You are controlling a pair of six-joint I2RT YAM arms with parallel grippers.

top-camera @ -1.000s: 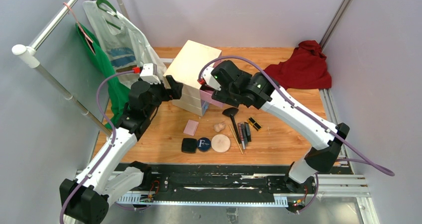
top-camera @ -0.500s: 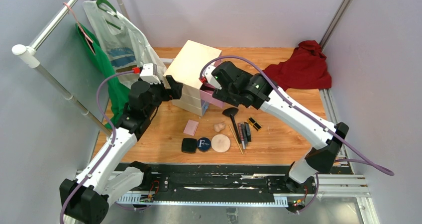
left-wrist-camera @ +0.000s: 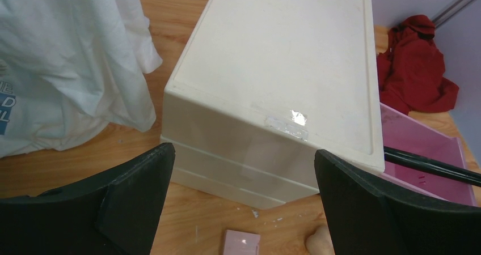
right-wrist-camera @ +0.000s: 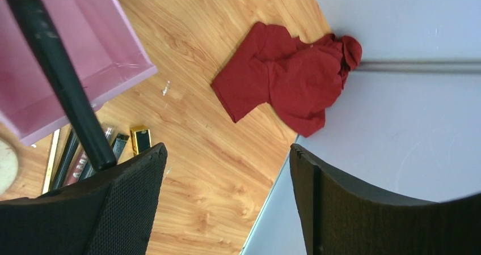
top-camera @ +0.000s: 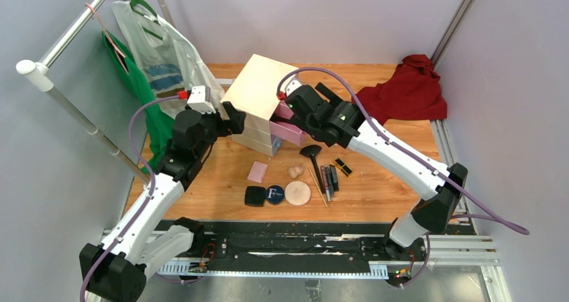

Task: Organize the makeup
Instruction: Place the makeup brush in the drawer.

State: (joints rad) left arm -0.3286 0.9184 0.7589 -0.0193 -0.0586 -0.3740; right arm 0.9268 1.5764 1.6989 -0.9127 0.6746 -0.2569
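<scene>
R gripper (right-wrist-camera: pixel 227 153) has drawn back along open pink drawer (top-camera: pixel 293 131), jaws apart, empty; more of drawer shows. L gripper (left-wrist-camera: pixel 244 153) unchanged, jaws wide, facing cream chest (top-camera: pixel 258 87). Makeup (top-camera: pixel 297 192) unmoved, loose on table (top-camera: pixel 376 181) in front of chest.

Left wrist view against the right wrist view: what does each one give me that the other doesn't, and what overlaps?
Only left wrist: the cream plastic drawer chest, the white plastic bag beside it, and the small pink square on the wooden table. Only right wrist: the black-gold lipstick and the slim pencils next to it. Both: the open pink drawer, the crumpled red cloth and the table.
</scene>
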